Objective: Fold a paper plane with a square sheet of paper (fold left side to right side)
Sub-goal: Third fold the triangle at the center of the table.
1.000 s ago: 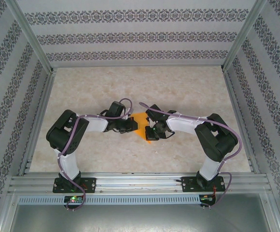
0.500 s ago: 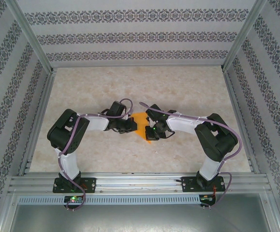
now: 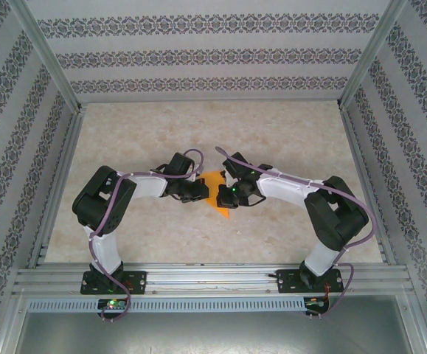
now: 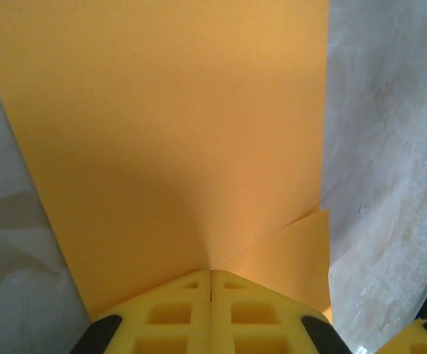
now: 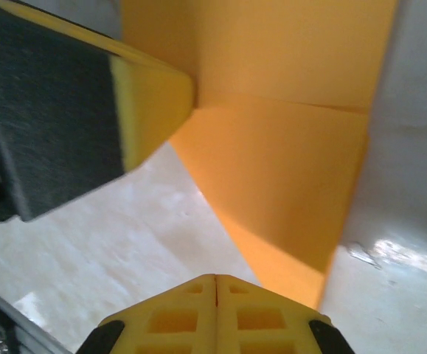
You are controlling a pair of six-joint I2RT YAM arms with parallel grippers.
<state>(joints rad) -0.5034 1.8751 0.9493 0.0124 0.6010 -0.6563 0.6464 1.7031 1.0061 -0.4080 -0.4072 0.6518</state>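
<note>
The square sheet of paper [image 3: 218, 200] lies partly folded on the table between my two grippers, orange, with a pointed corner toward the near side. In the left wrist view the paper [image 4: 176, 133] spreads out from my left gripper [image 4: 212, 274], whose yellow fingers are shut with their tips pressed on a crease; a folded flap lies to the right. My left gripper [image 3: 200, 190] stands at the paper's left edge. My right gripper [image 3: 227, 198] is at its right edge, and in its own view the right gripper [image 5: 215, 279] is shut over bare table beside the paper [image 5: 287, 169].
The beige marbled table [image 3: 198, 133] has patterned walls on three sides, with slanted aluminium posts [image 3: 51, 66] at the corners. A metal rail [image 3: 213, 279] carrying the arm bases runs along the near edge. Open tabletop lies beyond the paper.
My right arm has shifted a little up and to the left, so more of the paper's near point shows. The left arm has stayed still on the paper.
</note>
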